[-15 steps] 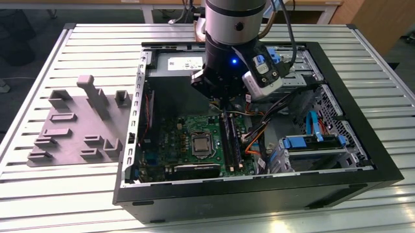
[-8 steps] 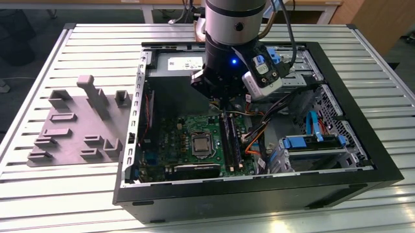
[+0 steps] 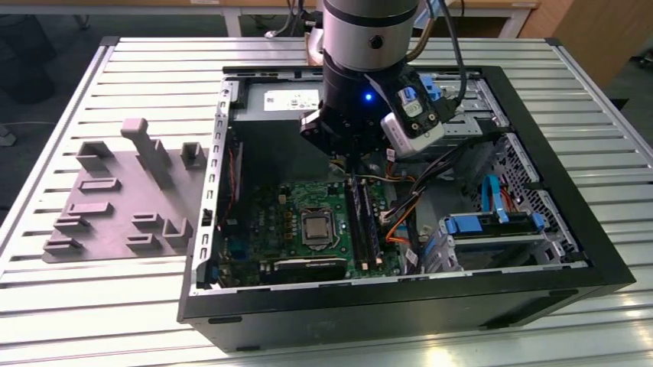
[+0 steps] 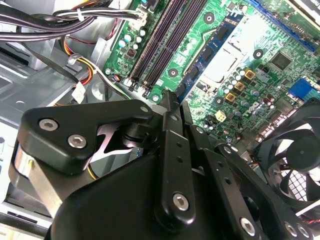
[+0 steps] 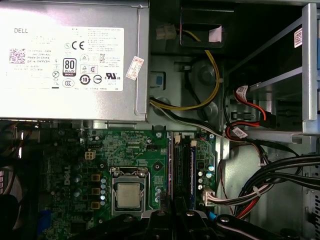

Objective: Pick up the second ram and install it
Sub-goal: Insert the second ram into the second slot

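My gripper (image 3: 352,162) hangs inside the open computer case, low over the green motherboard (image 3: 271,210). Its black fingers (image 4: 170,130) are shut on the second ram (image 4: 202,59), a thin dark blue-green board with small black chips. The stick is held on edge and runs parallel to the long black memory slots (image 4: 157,37), just above them. In the first wrist view the ram (image 5: 186,170) runs from between the fingertips (image 5: 161,216) along the slots beside the processor socket (image 5: 127,195). Part of the stick is hidden behind the gripper.
The silver power supply (image 5: 70,55) sits just beyond the board. Black, orange and yellow cable bundles (image 3: 408,206) lie beside the slots. Blue drive brackets (image 3: 490,222) fill the case on the exterior view's right. A grey parts fixture (image 3: 122,199) rests on the slatted table outside.
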Tool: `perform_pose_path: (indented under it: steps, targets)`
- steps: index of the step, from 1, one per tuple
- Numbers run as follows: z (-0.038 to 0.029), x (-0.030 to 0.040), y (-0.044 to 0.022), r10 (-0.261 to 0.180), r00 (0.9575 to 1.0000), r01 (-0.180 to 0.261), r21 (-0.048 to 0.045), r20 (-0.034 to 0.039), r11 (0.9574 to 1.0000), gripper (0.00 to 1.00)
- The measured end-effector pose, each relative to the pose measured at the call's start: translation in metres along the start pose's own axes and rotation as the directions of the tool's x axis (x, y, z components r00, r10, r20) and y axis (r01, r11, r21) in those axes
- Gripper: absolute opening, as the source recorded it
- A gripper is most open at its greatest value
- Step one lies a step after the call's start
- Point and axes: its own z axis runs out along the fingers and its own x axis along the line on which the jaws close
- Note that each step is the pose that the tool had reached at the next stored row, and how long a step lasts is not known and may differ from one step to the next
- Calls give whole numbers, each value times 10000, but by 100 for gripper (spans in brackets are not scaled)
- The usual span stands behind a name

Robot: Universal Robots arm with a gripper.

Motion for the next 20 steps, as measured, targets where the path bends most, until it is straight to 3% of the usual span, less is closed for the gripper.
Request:
perform_pose_path:
  steps: [7, 15, 20]
  targets:
    - [18, 0, 0, 60, 10000, -60, 7, 3, 10000, 14]
    - [155, -9, -13, 262, 9997, -262, 15, 10, 9997, 14]
    - [246, -17, -25, 11, 10000, -11, 6, -8, 10000, 14]
